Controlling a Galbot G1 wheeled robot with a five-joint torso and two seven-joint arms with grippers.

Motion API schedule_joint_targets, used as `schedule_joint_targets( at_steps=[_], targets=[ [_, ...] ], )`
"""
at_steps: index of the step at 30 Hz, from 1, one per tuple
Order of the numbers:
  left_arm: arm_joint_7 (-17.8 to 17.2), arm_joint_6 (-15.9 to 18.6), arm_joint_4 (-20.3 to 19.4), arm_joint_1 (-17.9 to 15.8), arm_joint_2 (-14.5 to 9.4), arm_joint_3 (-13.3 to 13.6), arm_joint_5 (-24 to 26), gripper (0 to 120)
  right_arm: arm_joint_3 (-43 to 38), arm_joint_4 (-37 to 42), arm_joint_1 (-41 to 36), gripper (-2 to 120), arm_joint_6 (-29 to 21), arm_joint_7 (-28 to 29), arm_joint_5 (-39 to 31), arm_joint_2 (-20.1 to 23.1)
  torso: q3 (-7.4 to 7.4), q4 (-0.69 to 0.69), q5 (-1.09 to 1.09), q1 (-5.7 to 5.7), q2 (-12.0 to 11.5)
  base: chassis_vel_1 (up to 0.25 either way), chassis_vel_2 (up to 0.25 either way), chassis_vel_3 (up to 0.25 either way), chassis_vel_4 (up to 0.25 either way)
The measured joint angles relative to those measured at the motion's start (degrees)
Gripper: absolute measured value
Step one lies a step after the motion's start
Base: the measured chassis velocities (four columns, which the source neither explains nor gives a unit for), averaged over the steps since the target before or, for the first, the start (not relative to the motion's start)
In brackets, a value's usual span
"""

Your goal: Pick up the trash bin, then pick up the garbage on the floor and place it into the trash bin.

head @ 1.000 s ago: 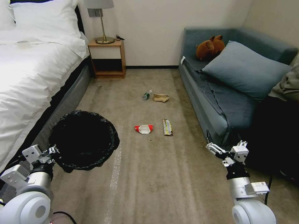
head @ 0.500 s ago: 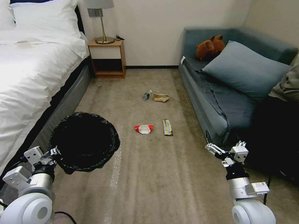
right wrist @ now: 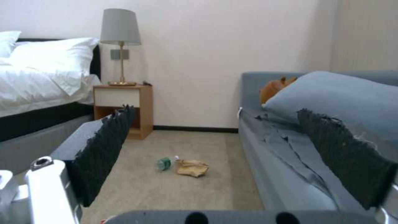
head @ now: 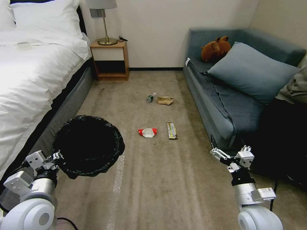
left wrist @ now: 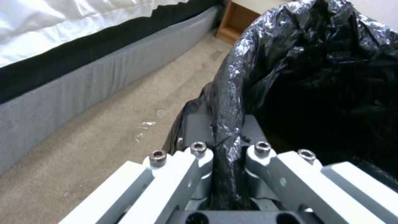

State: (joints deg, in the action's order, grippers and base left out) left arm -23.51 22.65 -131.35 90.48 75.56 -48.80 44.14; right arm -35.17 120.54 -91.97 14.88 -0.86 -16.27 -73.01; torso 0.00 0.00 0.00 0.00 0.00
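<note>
A: Report the room.
B: I see a carpet (head: 153, 179) between a bed (head: 28, 80) and a sofa (head: 230, 105).
A: Bin status?
B: The trash bin (head: 88, 145) hangs above the floor; my left gripper (left wrist: 227, 149) pinches its bagged rim.
A: Garbage?
B: The red-and-white wrapper (head: 147, 132) and the snack wrapper (head: 172, 130) lie side by side; farther off, the bottle (head: 151, 97) sits beside the paper bag (head: 165, 100).
A: Right side?
B: The right gripper (head: 231, 155) hovers by the sofa, jaws spread.

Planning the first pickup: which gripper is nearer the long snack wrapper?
Right. The right gripper hangs open by the sofa, nearer the snack wrapper; the left gripper, across the carpet, holds the trash bin.
</note>
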Motion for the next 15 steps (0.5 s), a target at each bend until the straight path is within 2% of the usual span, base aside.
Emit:
schedule_joint_targets(
  at_steps=[15],
  targets=[
    [0.05,-0.04,1.02,-0.3,-0.45,-0.39,-0.03,4,-0.04,-0.9,0.08,98,0.42,-0.25,-0.61,0.15,0.0,0.0,0.0,0.0,0.0,-0.077,0.081,0.085,-0.082]
  ],
)
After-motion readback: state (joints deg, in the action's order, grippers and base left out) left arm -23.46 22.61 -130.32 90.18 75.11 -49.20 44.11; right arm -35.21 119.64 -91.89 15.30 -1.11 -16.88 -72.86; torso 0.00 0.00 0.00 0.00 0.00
